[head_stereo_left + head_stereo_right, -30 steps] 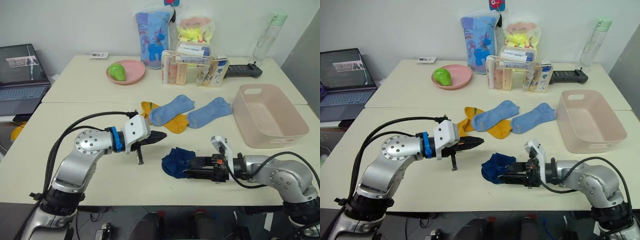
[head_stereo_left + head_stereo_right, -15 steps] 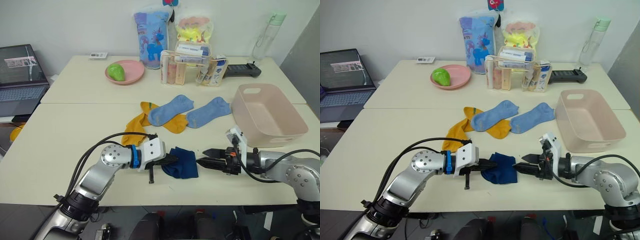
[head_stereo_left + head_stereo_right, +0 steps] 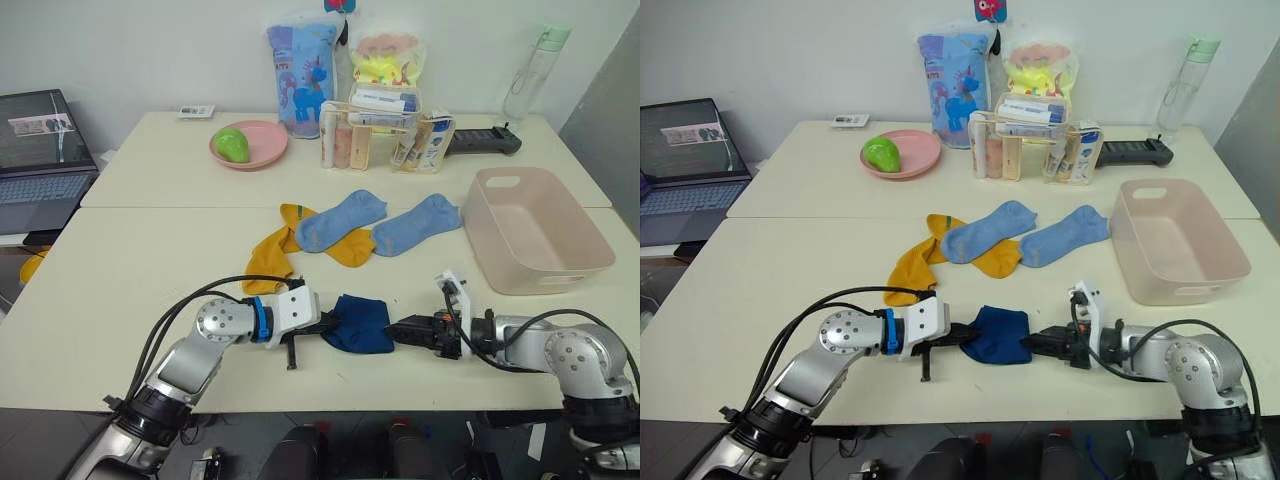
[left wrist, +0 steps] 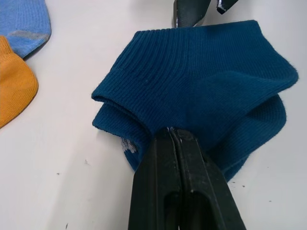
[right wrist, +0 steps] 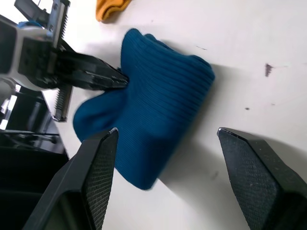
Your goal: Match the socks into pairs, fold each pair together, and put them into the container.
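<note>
The left gripper (image 4: 178,139) is pinched shut on the near-left edge of the folded navy pair (image 3: 358,322). The right gripper (image 5: 163,143) stands spread wide, the bundle lying directly between and ahead of its fingers. The pair sits at lower centre on the cream table (image 3: 150,250). The container (image 3: 537,240) lies at right centre, nearer the right arm, with bare tabletop between.
</note>
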### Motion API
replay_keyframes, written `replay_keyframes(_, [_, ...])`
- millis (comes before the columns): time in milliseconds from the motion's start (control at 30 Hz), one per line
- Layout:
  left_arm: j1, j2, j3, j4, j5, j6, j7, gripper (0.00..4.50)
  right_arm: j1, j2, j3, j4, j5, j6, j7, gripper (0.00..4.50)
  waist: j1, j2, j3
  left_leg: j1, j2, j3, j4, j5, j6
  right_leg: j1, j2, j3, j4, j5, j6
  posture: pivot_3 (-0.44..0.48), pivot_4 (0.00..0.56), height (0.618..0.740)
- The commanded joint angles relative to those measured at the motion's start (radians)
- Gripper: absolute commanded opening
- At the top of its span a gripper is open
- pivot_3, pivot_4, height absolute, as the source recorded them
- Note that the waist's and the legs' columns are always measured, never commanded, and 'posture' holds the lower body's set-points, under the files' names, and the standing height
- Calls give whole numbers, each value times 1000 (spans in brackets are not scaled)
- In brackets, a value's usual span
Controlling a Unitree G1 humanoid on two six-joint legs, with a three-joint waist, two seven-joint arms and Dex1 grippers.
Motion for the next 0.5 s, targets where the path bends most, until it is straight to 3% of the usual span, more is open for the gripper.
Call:
replay_keyframes(33, [18,3,-7,-3,11,12,-1,0,-34,48,-10,1,57,46,-2,3550,-1,0,0,0,0,0,0,0,0,0,0,0,0,0,0,0,150,740])
replay_keyframes(500, [32,23,9,-33,4,15,-9,0,-126,202,23,176,-16,17,-4,3550,-10,1,0,1,0,0,0,0,0,-1,0,0,1,0,0,0,150,740])
